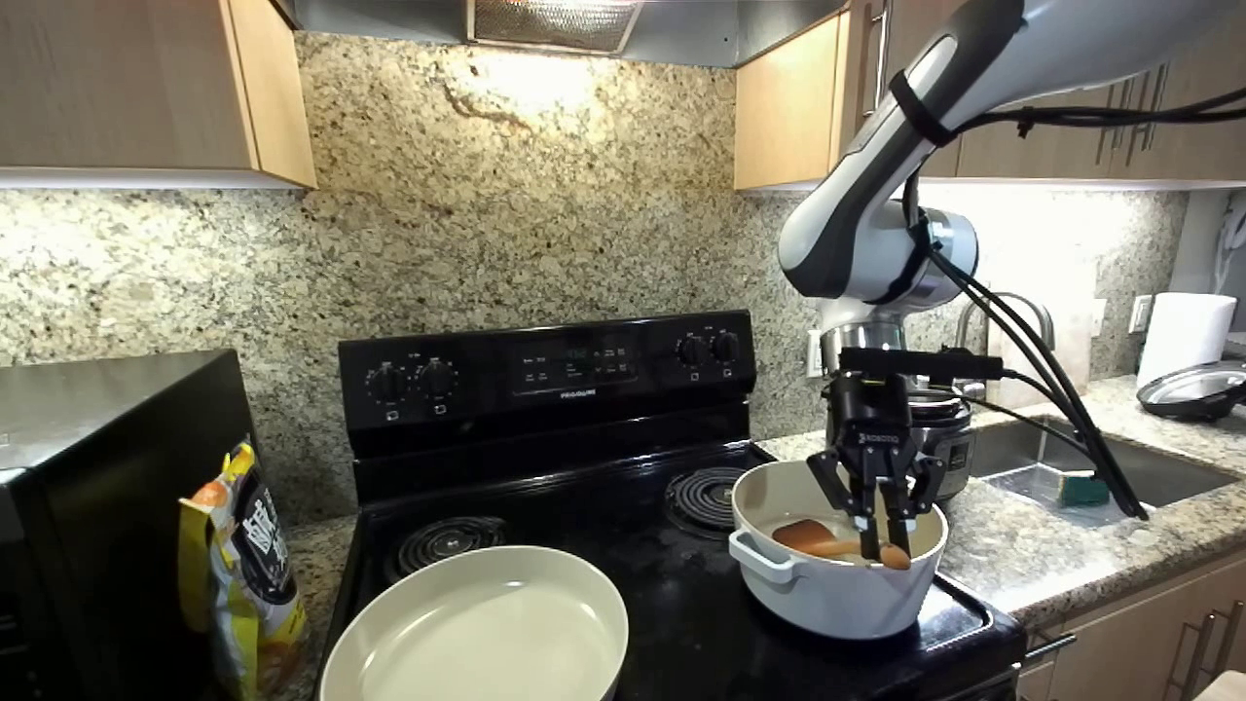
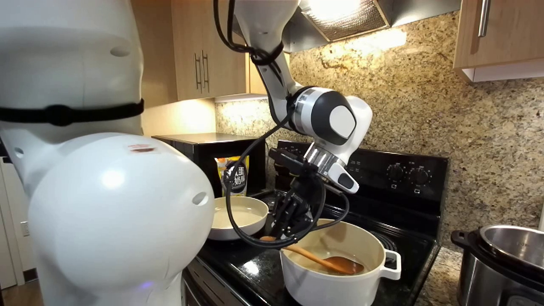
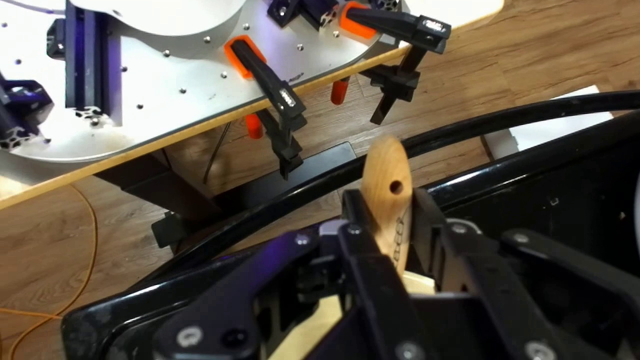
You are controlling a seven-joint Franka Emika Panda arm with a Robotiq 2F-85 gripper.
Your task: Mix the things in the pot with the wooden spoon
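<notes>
The wide white pot stands on the black stove and shows in both exterior views. Across its rim leans the wooden spoon, its brown bowl down inside and its handle end sticking out past the edge. My gripper points down at that rim, shut on the handle. In the wrist view the fingers flank the spoon's handle near its end with the hole. No things to be mixed can be made out in the pot; the rim and spoon hide part of its inside.
A shallow pale dish sits on the stove beside the pot. A bag of food leans by the black microwave. A steel cooker stands on the counter. Black cables hang from the arm, near the pot.
</notes>
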